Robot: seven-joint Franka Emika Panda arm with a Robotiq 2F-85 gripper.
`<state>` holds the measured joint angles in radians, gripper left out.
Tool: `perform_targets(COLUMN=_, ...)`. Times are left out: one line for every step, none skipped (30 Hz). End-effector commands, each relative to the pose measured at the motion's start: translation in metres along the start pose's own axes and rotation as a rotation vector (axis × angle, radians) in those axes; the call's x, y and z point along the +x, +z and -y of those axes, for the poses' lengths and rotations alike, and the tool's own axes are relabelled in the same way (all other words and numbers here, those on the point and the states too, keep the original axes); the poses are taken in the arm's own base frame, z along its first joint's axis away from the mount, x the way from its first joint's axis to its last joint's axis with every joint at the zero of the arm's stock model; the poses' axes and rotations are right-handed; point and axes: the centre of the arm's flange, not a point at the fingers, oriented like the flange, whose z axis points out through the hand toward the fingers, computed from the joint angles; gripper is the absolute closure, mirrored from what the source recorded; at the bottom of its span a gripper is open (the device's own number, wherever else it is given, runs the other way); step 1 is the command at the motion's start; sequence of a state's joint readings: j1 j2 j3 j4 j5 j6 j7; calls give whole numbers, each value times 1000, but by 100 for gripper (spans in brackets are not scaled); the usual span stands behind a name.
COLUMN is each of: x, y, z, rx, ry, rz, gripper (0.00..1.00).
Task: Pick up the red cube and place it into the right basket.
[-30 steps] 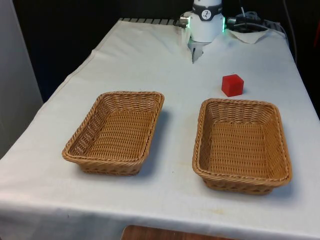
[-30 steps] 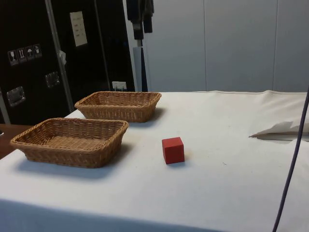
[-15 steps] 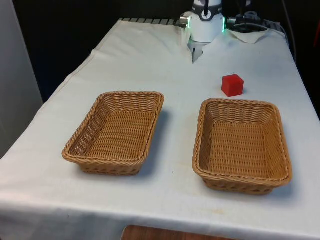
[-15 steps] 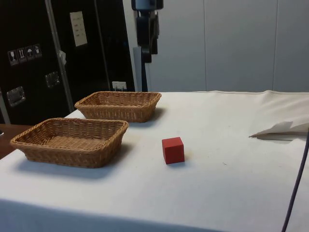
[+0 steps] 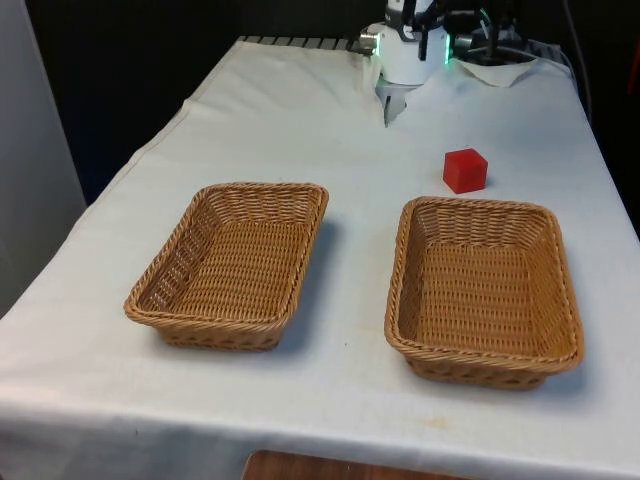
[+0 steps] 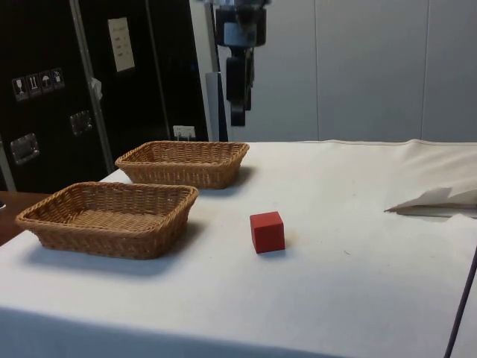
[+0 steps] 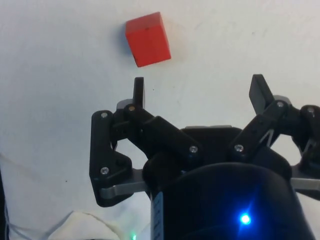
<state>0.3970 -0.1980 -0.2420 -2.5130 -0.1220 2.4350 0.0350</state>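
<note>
While our gripper (image 7: 199,89) hangs high above the white cloth (image 6: 350,298), its two fingers (image 7: 138,92) stand wide apart with nothing between them, as the wrist view shows plainly. We hold nothing. From the side we see the gripper (image 6: 238,115) pointing straight down, well clear of the table and of everything on it.

Below us and a little beyond the fingertips lies the red cube (image 7: 148,39), flat on the cloth and turned slightly askew to the line of the fingers. We are not touching it; bare cloth shows between it and the fingertips. In the side view the red cube (image 6: 267,231) sits lower than the gripper and nearer the camera, alone on open cloth. In the front view the red cube (image 5: 465,170) rests just beyond the far rim of the right basket (image 5: 484,288), near it but apart.

That basket, on the front view's right, is wicker, rectangular and holds nothing. The left basket (image 5: 232,263) sits beside it with a strip of cloth between them. From the side the right basket (image 6: 109,218) is well away from the gripper, and the left basket (image 6: 183,162) lies below and just to one side of it.
</note>
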Motion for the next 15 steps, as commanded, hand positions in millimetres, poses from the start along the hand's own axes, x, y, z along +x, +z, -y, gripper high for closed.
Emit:
perform_targets(x=-2, y=4, z=2, rx=-4, ry=-5, rz=-11, gripper=0)
perform_targets(x=-4, y=5, z=3, rx=-4, ry=-7, rz=-14, gripper=0)
perform_targets(x=-6, y=9, z=5, rx=-3, ry=-10, rz=-15, gripper=0)
perform_targets(x=-6, y=8, z=4, rx=2, ry=-8, rz=-6, gripper=0)
perform_targets(x=-7, y=11, z=6, rx=-2, ry=-13, rz=-17, gripper=0)
perform_targets(x=-9, y=14, z=8, rx=-1, ry=-17, rz=-18, gripper=0)
perform_targets(x=-12, y=18, z=10, rx=0, ry=-23, rz=-23, gripper=0)
perform_targets(x=-14, y=21, z=11, rx=0, ry=-27, rz=-25, gripper=0)
perform_targets(x=-15, y=23, z=11, rx=2, ry=-30, rz=-27, gripper=0)
perform_targets(x=-17, y=26, z=11, rx=2, ry=-32, rz=-30, gripper=0)
perform_targets(x=-18, y=28, z=12, rx=3, ry=-35, rz=-32, gripper=0)
perform_targets(x=-18, y=28, z=12, rx=6, ry=-35, rz=-24, gripper=0)
perform_targets(x=-19, y=31, z=14, rx=4, ry=-39, rz=-34, gripper=0)
perform_targets(x=-20, y=34, z=14, rx=5, ry=-40, rz=-36, gripper=0)
perform_targets(x=-22, y=39, z=17, rx=5, ry=-47, rz=-39, gripper=0)
